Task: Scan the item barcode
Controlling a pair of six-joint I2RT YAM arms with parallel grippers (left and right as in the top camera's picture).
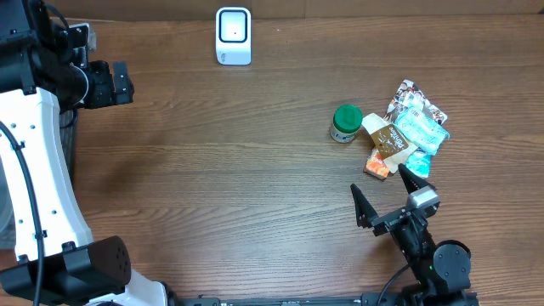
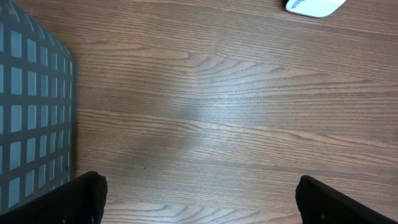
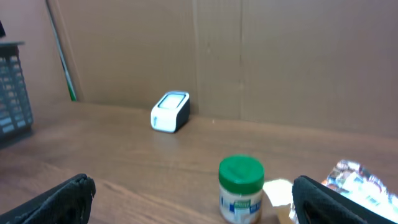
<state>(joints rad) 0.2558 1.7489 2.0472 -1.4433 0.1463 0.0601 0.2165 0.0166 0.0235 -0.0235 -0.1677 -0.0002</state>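
Black R pincer (image 1: 378, 178) gapes low, nr snack pkts (image 1: 414, 127).

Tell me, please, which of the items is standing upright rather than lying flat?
The green-lidded jar, at the pile's left edge; the snack packets beside it all lie flat.

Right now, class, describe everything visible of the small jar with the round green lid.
The small jar with a round green lid stands upright on the brown wooden table. Its pale body carries a white label with green print, too blurred to read. It sits left of the pile of snack packets; contact is unclear.
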